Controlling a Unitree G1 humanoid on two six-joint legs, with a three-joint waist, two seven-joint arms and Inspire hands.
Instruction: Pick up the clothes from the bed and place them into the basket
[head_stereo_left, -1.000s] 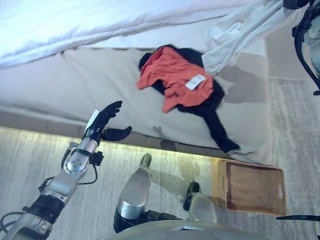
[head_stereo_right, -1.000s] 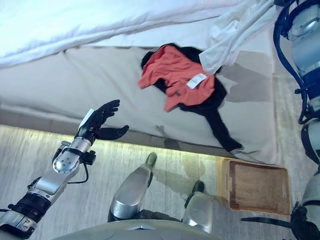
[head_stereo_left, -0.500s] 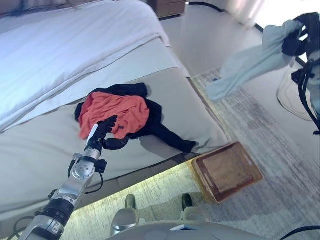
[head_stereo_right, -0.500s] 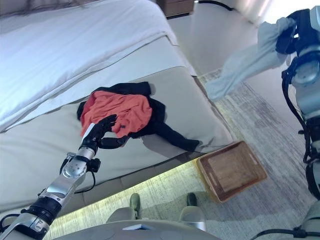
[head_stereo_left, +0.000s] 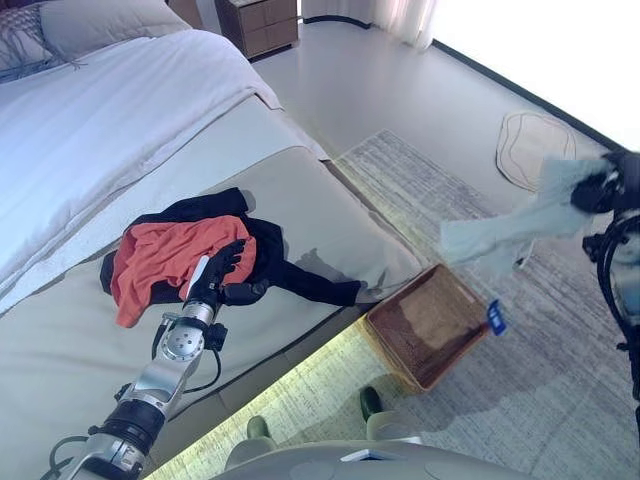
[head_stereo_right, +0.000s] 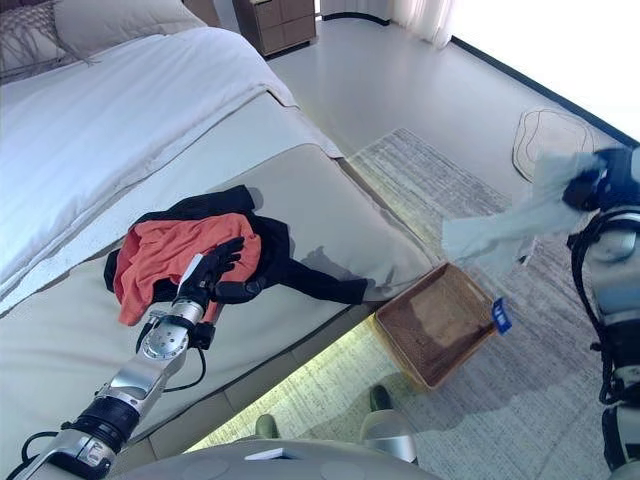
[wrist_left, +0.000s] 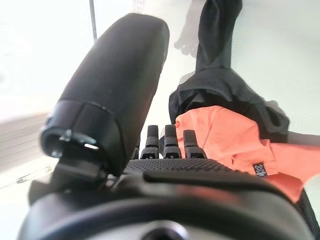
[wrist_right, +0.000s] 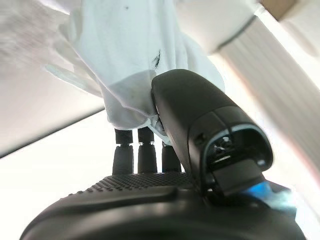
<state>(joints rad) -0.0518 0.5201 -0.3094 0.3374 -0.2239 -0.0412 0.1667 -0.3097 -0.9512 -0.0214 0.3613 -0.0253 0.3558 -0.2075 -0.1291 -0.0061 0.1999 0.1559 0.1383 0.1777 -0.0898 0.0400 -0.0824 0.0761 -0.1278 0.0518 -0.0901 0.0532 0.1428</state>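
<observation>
An orange garment (head_stereo_left: 160, 255) lies on a black garment (head_stereo_left: 300, 283) on the bed (head_stereo_left: 330, 215). My left hand (head_stereo_left: 222, 275) hovers open over them; the orange cloth shows past its fingers in the left wrist view (wrist_left: 235, 145). My right hand (head_stereo_right: 605, 180) is shut on a pale white garment (head_stereo_right: 510, 225), which hangs in the air above the floor beyond the wicker basket (head_stereo_left: 425, 325). The right wrist view shows the white cloth (wrist_right: 125, 60) pinched between thumb and fingers. The basket stands on the rug by the bed's corner.
A white duvet (head_stereo_left: 110, 110) and a pillow (head_stereo_left: 100, 25) cover the far part of the bed. A grey rug (head_stereo_left: 440, 190) lies beside the bed. A wooden nightstand (head_stereo_left: 260, 22) stands at the back. A round object (head_stereo_left: 535, 140) lies on the floor far right.
The camera has turned right, so the whole scene shifted. My right hand has carried the white garment lower, nearer the basket. My left hand has come over the orange garment.
</observation>
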